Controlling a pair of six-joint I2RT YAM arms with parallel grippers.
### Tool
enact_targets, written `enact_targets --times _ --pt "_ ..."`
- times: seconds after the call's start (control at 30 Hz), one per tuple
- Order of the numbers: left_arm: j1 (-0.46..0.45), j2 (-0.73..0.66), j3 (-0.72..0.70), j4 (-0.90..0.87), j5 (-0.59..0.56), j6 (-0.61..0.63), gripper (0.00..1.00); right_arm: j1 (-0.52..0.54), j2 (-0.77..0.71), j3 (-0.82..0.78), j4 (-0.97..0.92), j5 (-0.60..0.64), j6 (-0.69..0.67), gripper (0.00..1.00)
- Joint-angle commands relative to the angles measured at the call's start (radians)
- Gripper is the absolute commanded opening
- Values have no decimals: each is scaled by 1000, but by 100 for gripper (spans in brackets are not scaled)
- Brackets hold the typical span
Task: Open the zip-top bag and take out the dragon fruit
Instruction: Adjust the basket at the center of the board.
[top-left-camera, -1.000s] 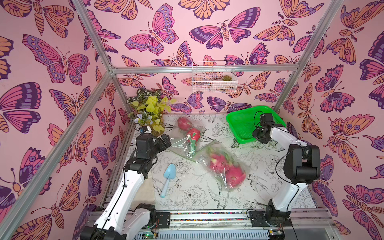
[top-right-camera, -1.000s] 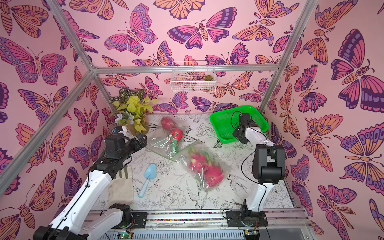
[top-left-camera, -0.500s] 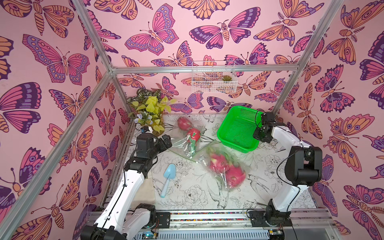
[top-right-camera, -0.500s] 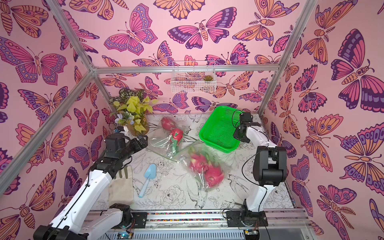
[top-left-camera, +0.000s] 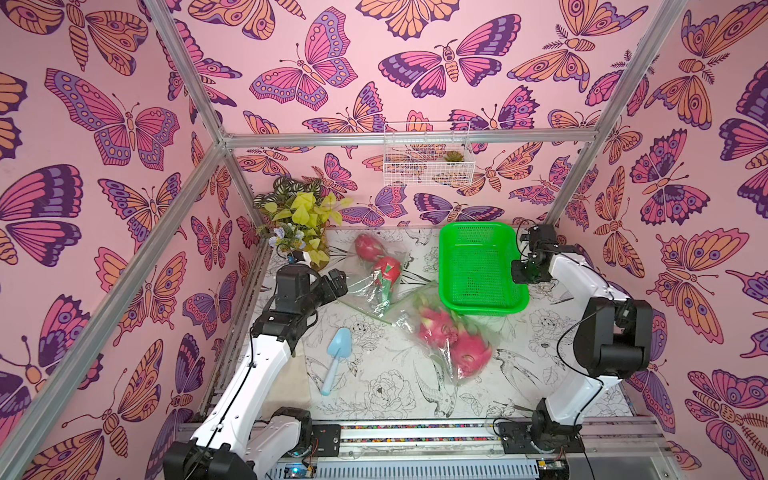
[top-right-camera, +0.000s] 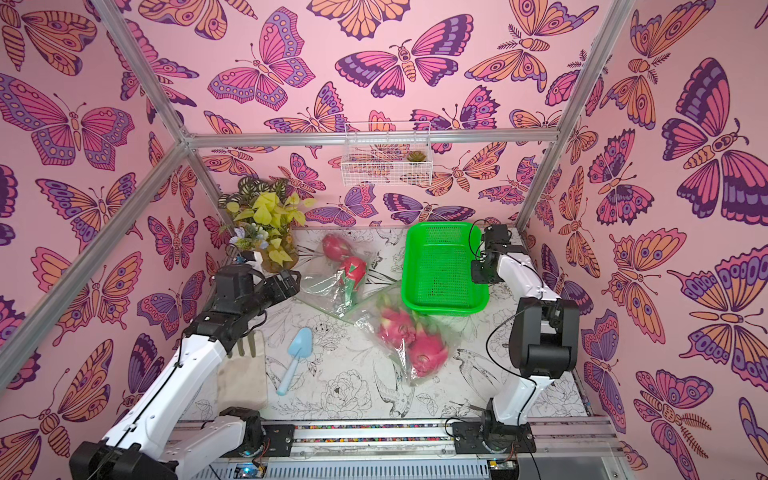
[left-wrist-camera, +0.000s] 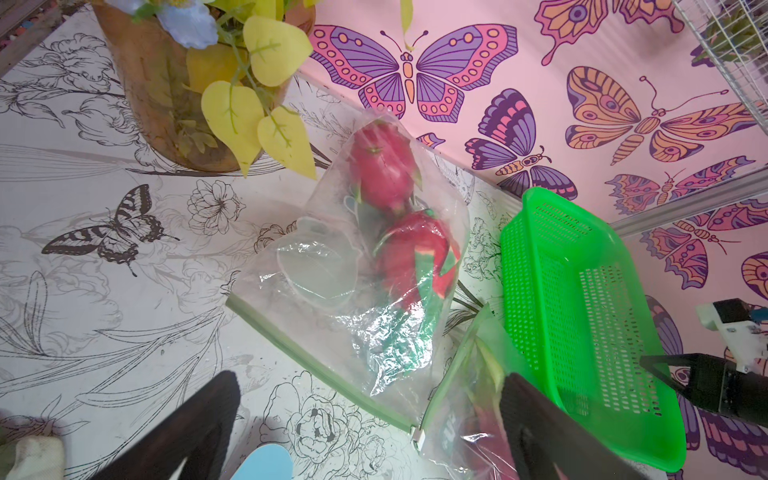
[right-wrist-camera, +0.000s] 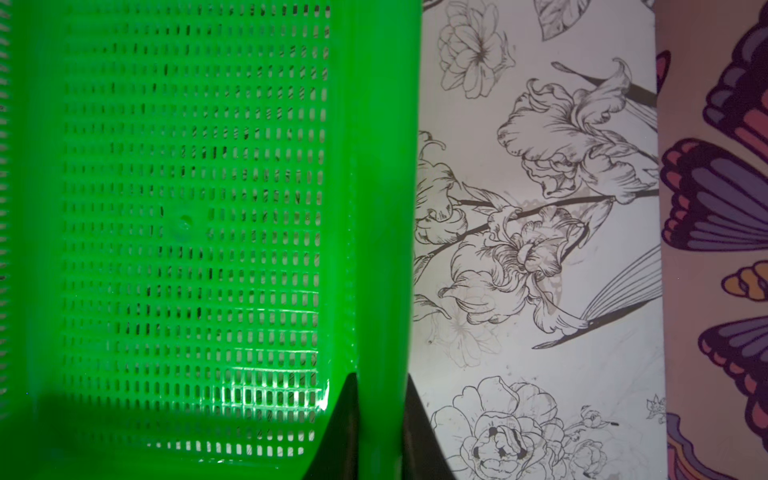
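Two clear zip-top bags lie on the table, each holding two magenta dragon fruit. The far bag (top-left-camera: 365, 286) (left-wrist-camera: 332, 291) has its green zip (left-wrist-camera: 316, 357) shut, with fruit (left-wrist-camera: 386, 174) at its far end. The near bag (top-left-camera: 440, 345) (top-right-camera: 399, 345) holds fruit (top-left-camera: 469, 353) and lies partly under a green basket (top-left-camera: 482, 226) (top-right-camera: 440, 226). My left gripper (top-left-camera: 336, 282) (left-wrist-camera: 372, 380) hovers open just left of the far bag, touching nothing. My right gripper (top-left-camera: 521, 276) (right-wrist-camera: 381, 382) is shut on the basket's right rim (right-wrist-camera: 382, 249).
A potted plant (top-left-camera: 303, 224) stands at the back left, close behind my left gripper. A blue trowel (top-left-camera: 336, 357) lies at the front left beside a beige cloth (top-right-camera: 245, 374). A white wire basket (top-left-camera: 428, 162) hangs on the back wall.
My right gripper has pulled the green basket from the back right corner towards the middle, and it now overlaps the near bag. The left arm has barely moved.
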Motion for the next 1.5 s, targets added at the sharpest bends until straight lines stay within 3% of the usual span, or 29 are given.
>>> enact_targets --times 0.0,0.23,0.5,0.83,1.1,1.4,1.47 --pt "-6 3 25 -22 26 29 100 -5 -35 -35 -5 -94 -235 0" --pt "-16 1 35 -28 25 26 100 -1 40 25 -52 -119 -185 0" --pt "-32 8 44 -29 15 20 99 -1 1 -94 67 -152 -21 0" --pt "-39 13 38 -28 1 -5 99 0 12 -102 78 -123 119 1" --pt "-42 14 34 -28 -3 0 99 0 43 -55 102 -110 122 9" --pt "-42 16 27 -28 -2 3 99 -3 129 84 49 -52 79 9" --pt "-41 24 26 -28 10 3 99 -2 134 107 30 -65 78 14"
